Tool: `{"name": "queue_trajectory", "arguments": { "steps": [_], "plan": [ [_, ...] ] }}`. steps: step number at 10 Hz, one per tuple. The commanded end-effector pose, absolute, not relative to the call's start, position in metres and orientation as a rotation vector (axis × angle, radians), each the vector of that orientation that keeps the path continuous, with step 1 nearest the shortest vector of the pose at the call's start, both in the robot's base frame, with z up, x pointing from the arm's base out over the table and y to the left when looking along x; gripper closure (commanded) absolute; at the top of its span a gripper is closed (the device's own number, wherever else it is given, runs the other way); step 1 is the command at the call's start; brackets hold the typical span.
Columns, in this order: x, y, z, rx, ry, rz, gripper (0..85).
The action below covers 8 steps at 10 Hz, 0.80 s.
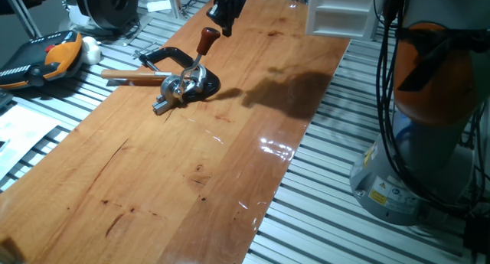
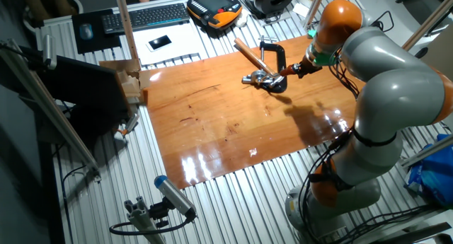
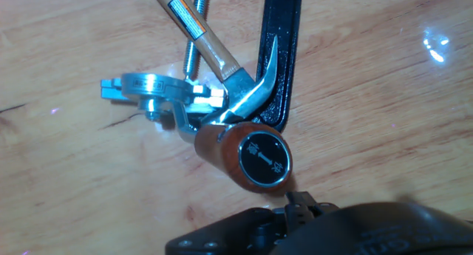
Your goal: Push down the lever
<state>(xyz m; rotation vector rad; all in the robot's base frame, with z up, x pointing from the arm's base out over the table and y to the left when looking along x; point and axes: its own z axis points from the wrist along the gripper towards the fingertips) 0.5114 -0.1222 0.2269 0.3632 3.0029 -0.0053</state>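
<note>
The lever stands tilted up from its chrome-and-black base (image 1: 186,86), a thin shiny rod ending in a reddish-brown knob (image 1: 207,39). In the hand view the knob (image 3: 247,155) fills the centre, its black chrome-ringed cap facing the camera. My gripper (image 1: 226,27) hangs just above and behind the knob, its dark fingers (image 3: 299,205) drawn together with nothing between them, close to the knob's edge. From the other fixed view the gripper (image 2: 299,68) sits right of the lever's base (image 2: 265,80).
A black C-shaped clamp (image 1: 164,59) and a tan wooden-handled hammer (image 1: 134,76) lie against the lever's base on the wooden board (image 1: 176,172). A white box (image 1: 333,11) stands at the board's far end. An orange-black pendant (image 1: 46,59) lies left of the board.
</note>
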Motion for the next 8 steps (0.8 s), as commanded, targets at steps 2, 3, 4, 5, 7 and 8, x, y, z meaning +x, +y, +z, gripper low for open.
{"name": "queue_trajectory", "arguments": {
  "steps": [2, 3, 4, 5, 7, 8],
  "plan": [
    [0.5127, -0.1215, 0.2254, 0.364, 3.007, 0.003, 85.0],
    [0.514, -0.121, 0.2256, 0.352, 3.007, -0.014, 85.0],
    [0.5153, -0.1203, 0.2271, 0.354, 3.013, -0.027, 85.0],
    [0.5159, -0.1198, 0.2284, 0.375, 3.019, -0.016, 85.0],
    [0.5179, -0.1188, 0.2247, 0.39, 3.025, 0.0, 85.0],
    [0.5194, -0.118, 0.2244, 0.385, 3.024, -0.003, 85.0]
  ]
}}
